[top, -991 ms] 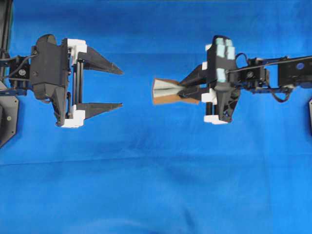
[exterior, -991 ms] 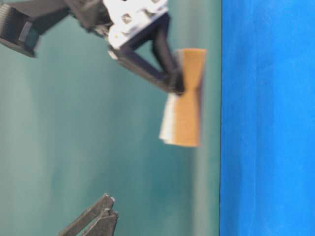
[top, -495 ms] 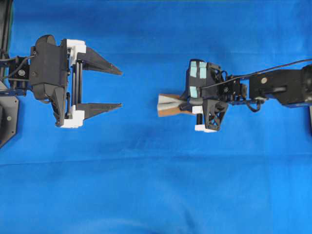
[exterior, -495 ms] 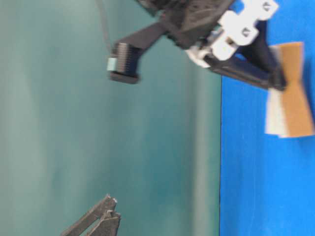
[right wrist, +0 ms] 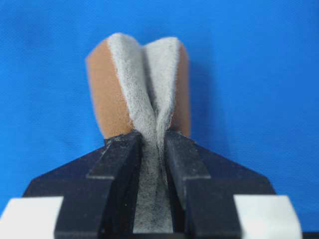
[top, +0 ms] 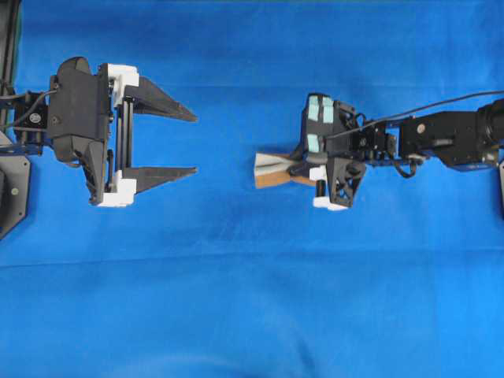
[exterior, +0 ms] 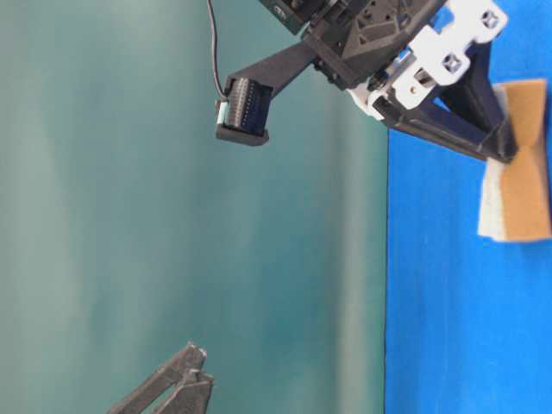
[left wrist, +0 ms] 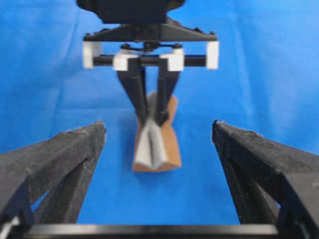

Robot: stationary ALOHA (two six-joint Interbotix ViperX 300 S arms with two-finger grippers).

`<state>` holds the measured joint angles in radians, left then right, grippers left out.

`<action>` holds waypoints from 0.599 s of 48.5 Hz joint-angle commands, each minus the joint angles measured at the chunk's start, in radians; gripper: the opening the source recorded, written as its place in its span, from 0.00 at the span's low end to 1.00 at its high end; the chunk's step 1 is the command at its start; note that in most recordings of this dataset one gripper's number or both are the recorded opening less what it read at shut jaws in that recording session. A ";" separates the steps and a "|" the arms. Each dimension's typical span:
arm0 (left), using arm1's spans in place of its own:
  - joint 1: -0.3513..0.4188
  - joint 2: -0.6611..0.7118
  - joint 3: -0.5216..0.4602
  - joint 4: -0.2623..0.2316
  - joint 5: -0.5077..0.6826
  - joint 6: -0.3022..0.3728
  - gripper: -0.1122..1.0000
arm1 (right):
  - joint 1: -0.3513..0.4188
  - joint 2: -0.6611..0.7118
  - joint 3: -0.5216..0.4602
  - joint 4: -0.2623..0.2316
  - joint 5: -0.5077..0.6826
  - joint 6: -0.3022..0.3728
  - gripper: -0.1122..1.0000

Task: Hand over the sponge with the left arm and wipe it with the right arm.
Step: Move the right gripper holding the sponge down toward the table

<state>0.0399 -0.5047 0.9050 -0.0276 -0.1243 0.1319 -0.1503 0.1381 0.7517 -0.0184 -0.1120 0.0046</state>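
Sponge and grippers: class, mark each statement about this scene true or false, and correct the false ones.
1. The right gripper pinches the sponge. True.
2. The left gripper is shut. False: its fingers stand wide apart with nothing between them.
3. The sponge is folded, grey face inward. True.
4. The sponge lies between the left gripper's fingers. False: blue cloth shows between them and the sponge.
5. The cloth under the arms is red. False: it is blue.
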 commanded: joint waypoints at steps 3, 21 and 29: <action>0.000 -0.008 -0.009 0.000 -0.009 0.000 0.92 | -0.087 -0.009 -0.006 -0.017 -0.008 -0.008 0.31; -0.002 -0.005 -0.009 -0.002 -0.009 0.000 0.92 | -0.239 -0.008 -0.020 -0.092 -0.046 -0.011 0.31; 0.000 -0.005 -0.009 0.000 -0.009 0.002 0.92 | -0.245 -0.002 -0.025 -0.097 -0.046 -0.011 0.31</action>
<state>0.0383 -0.5062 0.9066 -0.0276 -0.1243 0.1319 -0.3881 0.1442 0.7455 -0.1120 -0.1503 -0.0046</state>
